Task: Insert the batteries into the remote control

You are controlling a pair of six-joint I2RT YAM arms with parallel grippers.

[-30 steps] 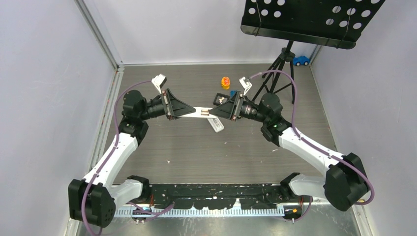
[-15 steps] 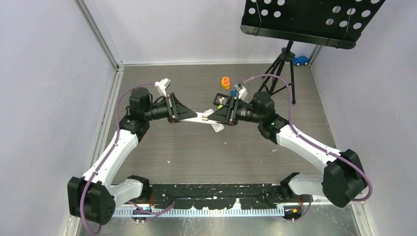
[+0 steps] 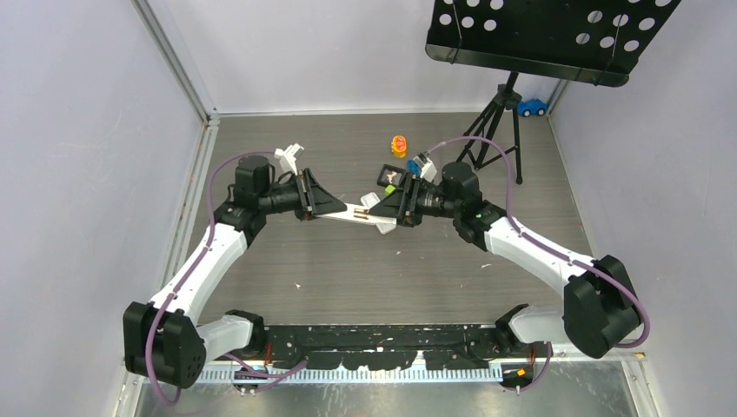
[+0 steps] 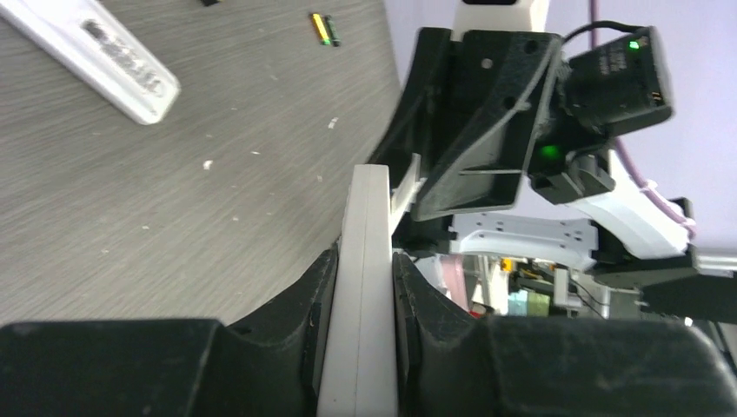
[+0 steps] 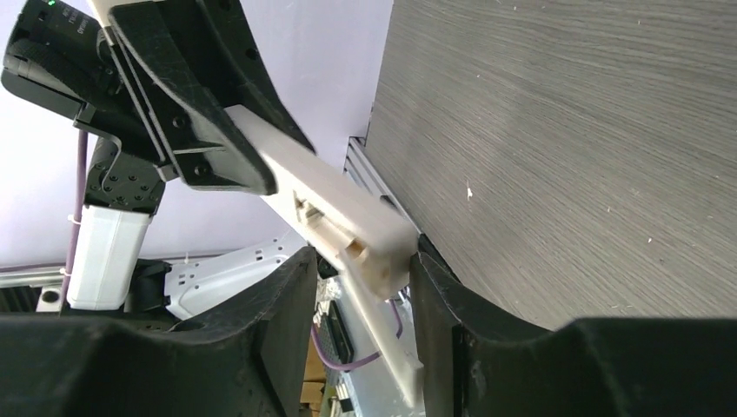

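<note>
My left gripper (image 3: 328,208) is shut on one end of the white remote control (image 3: 350,212) and holds it above the table. In the left wrist view the remote (image 4: 365,287) stands edge-on between my fingers. My right gripper (image 3: 389,208) is open, its jaws either side of the remote's other end (image 5: 348,221); the end lies against one finger, the other finger stands apart. A thin white piece (image 5: 391,347) hangs blurred between the right fingers. Two batteries lie on the table far off.
A second, narrower white remote (image 4: 96,52) lies on the table just below the held one (image 3: 383,226). A small black tray (image 3: 388,176), an orange-yellow toy (image 3: 399,145), a tripod stand (image 3: 500,113) and a blue toy car (image 3: 532,107) are at the back.
Both arms have shifted down and rolled their wrists. The remote has tilted and sunk lower. My right gripper has stayed at the remote's free end.
</note>
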